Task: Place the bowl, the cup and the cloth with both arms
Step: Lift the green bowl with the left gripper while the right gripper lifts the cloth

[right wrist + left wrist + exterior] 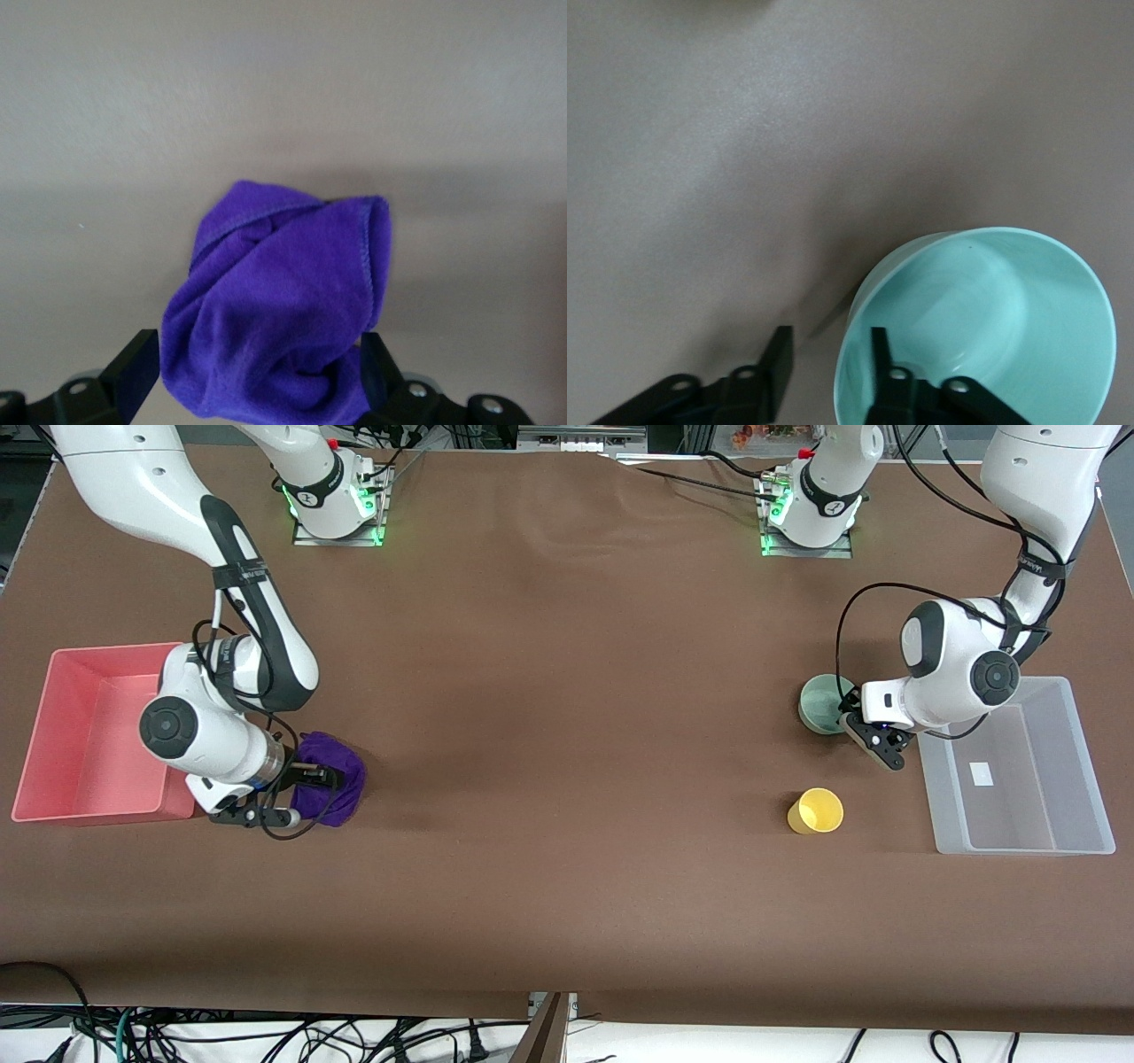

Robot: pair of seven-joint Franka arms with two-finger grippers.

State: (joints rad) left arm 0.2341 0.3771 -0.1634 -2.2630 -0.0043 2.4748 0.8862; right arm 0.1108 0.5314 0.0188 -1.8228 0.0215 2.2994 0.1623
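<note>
The mint-green bowl [822, 704] stands on the brown table toward the left arm's end. My left gripper [856, 726] is open and straddles its rim; in the left wrist view [830, 341] one finger is inside the bowl [992, 310] and the other outside it. The yellow cup [816, 811] stands upright nearer the front camera than the bowl. The purple cloth [337, 772] lies bunched toward the right arm's end. My right gripper [306, 793] is open above it; in the right wrist view [257, 347] the cloth [283, 301] fills the gap between the fingers.
A pink bin [53, 779] sits at the right arm's end of the table, beside the cloth. A clear plastic bin [1090, 779] sits at the left arm's end, beside the bowl and cup. Both bins look empty.
</note>
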